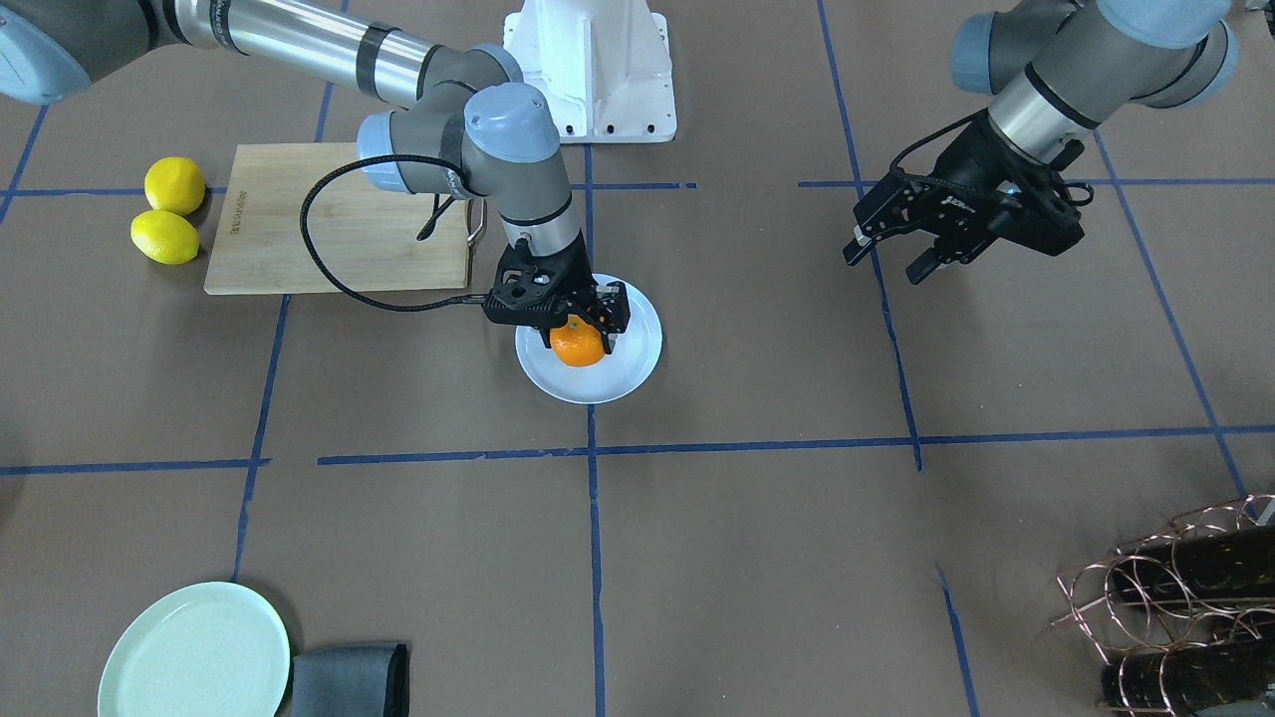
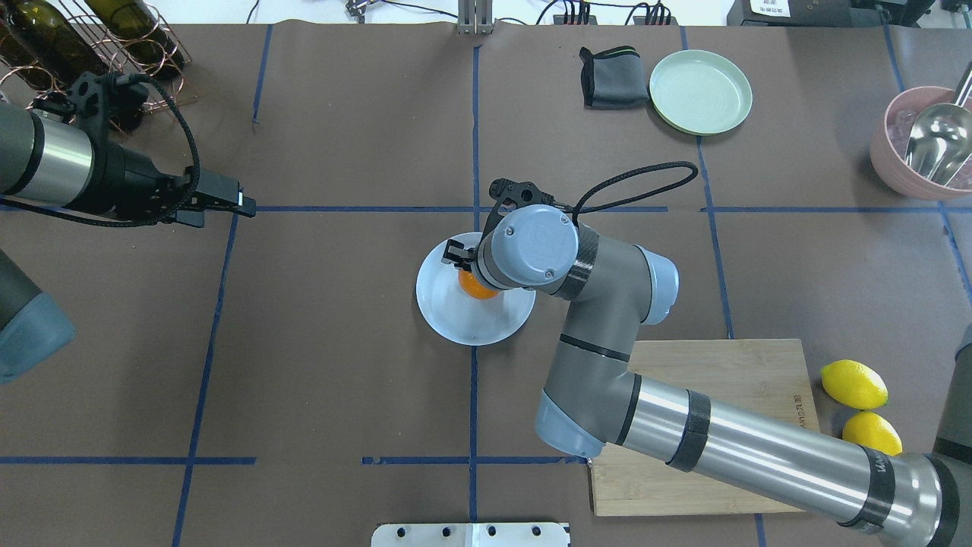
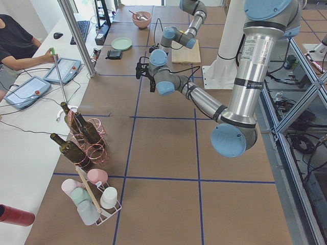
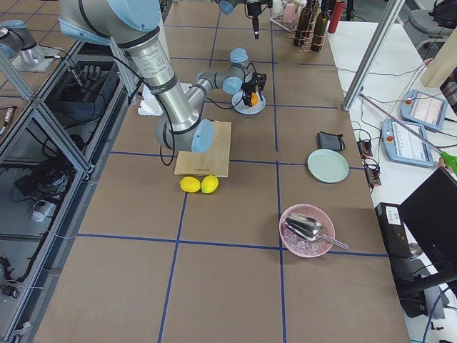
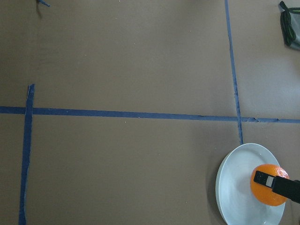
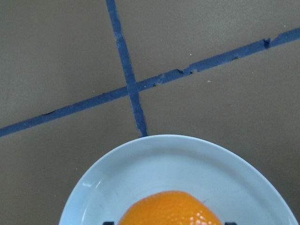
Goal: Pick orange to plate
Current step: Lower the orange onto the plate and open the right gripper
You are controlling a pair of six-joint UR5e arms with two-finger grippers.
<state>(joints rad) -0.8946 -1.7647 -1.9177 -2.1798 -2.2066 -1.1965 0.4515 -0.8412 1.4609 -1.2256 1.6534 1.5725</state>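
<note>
Table [image 1: 757, 518] centre carries the white plate [image 1: 628, 370]. The right claw [image 1: 581, 334] straddles the orange [image 1: 578, 351] low over the plate's middle. Placement looks nearly finished. The left claw [image 1: 887, 261], at three o'clock in the front view, hangs spread.

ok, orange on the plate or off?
On: the orange sits inside the rim of the plate, right pincer straddling it. Whether the pincer grips it: cannot tell.
</note>
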